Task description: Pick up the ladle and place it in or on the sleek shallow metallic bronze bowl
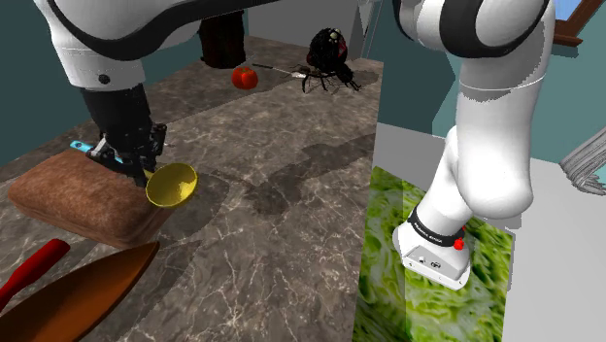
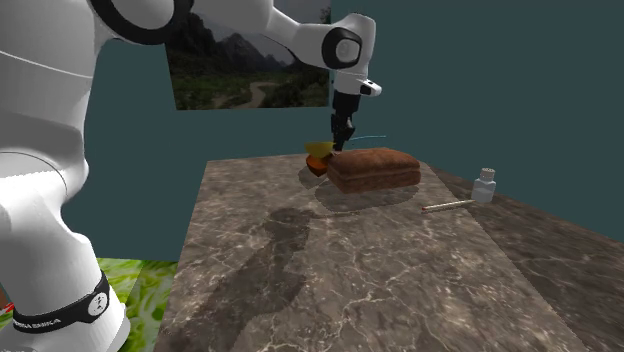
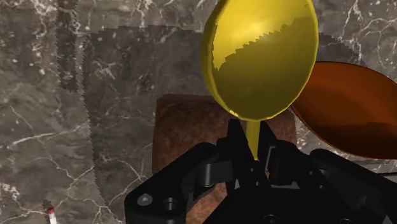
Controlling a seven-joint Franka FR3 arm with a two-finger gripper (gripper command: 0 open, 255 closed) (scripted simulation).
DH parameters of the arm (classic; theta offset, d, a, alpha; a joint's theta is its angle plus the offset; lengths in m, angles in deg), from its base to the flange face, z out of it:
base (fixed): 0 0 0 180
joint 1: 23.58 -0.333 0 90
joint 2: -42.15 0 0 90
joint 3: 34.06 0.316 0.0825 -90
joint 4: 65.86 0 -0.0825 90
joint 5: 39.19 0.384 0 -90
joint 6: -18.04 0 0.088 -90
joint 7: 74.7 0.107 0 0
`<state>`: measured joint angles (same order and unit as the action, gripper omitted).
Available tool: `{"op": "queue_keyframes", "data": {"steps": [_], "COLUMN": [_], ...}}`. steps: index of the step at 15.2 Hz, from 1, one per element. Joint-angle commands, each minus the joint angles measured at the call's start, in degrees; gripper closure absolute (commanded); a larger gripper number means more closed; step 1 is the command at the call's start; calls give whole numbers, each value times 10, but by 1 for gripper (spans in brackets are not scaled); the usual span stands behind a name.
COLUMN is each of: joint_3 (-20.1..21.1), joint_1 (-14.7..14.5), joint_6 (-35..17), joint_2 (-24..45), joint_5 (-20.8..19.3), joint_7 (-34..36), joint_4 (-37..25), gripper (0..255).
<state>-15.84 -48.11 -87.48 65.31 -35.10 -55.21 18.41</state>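
**Ladle (image 3: 261,60) in carriage, as seen from my console.** The gripper (image 3: 254,158) is closed on the ladle, its fingers clasping the thin yellow neck just behind the cup (image 1: 173,185). In the shoulder view the long axis runs from the blue handle end (image 1: 83,148) at the view's left, through the jaws, and slopes down to the cup at the right. The cup appears lifted off the table (image 1: 291,194), at the edge of a brown block (image 1: 78,199). The bowl (image 1: 83,296) lies toward that view's lower left, near the block and apart from the cup. In the wrist view the bowl sits just beside the cup, past the block's corner. I judge that the carry calls for a short sideways travel toward the bowl, then a descent before release.
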Motion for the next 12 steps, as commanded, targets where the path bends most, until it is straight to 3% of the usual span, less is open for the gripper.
{"op": "queue_keyframes", "data": {"steps": [1, 7, 12], "joint_3": [6, 15, 14], "joint_1": [-23, -93, -165], "joint_6": [6, 34, 86], "joint_2": [22, 96, 189], "joint_5": [-9, -36, -63], "joint_7": [30, 102, 156], "joint_4": [-32, -143, -297], "gripper": [255, 255, 255]}}
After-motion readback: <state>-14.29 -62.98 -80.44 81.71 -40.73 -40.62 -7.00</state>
